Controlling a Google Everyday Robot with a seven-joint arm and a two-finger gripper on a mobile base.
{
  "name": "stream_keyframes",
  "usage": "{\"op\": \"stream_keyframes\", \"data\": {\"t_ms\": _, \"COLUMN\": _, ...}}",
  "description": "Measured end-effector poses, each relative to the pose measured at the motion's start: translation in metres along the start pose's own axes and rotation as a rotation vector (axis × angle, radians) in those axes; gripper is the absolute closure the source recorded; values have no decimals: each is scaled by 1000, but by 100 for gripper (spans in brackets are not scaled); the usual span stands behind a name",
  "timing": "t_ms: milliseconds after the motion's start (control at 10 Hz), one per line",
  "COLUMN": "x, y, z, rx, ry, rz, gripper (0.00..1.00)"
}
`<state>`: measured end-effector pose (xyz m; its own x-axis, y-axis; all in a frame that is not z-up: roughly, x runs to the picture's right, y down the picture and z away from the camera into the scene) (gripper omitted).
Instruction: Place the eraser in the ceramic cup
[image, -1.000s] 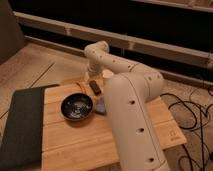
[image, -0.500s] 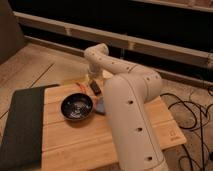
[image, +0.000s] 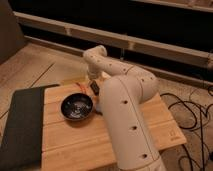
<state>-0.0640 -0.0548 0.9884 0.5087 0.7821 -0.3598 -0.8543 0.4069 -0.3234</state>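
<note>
Arm barely shifted, gripper (image: 93, 82) near bowl (image: 65, 103), eraser (image: 94, 88) at its tip, grip unclear.

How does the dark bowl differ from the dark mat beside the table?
The bowl is round, hollow and glossy; the mat is flat, rectangular and dull. The mat is much larger than the bowl. The mat lies beside the left edge of the wooden table; the bowl sits near the middle, with the gripper just beyond it. Both are dark, but only the bowl lies on the table.

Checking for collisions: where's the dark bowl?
In the camera view, the dark bowl sits centre-left on the wooden table, beside the dark mat, with the claw just beyond it.
</note>
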Motion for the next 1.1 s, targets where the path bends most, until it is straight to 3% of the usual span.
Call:
{"op": "stream_keyframes", "data": {"t_ms": 300, "x": -1, "y": -3, "z": 16, "rx": -24, "ry": -21, "rz": 32, "gripper": 35}}
{"op": "stream_keyframes", "data": {"t_ms": 800, "x": 12, "y": 17, "z": 46, "rx": -90, "ry": 20, "rz": 43, "gripper": 35}}
{"op": "stream_keyframes", "data": {"t_ms": 1000, "x": 16, "y": 15, "z": 51, "rx": -96, "ry": 33, "rz": 53, "gripper": 43}}
{"op": "stream_keyframes", "data": {"t_ms": 1100, "x": 15, "y": 13, "z": 50, "rx": -90, "ry": 33, "rz": 54, "gripper": 53}}
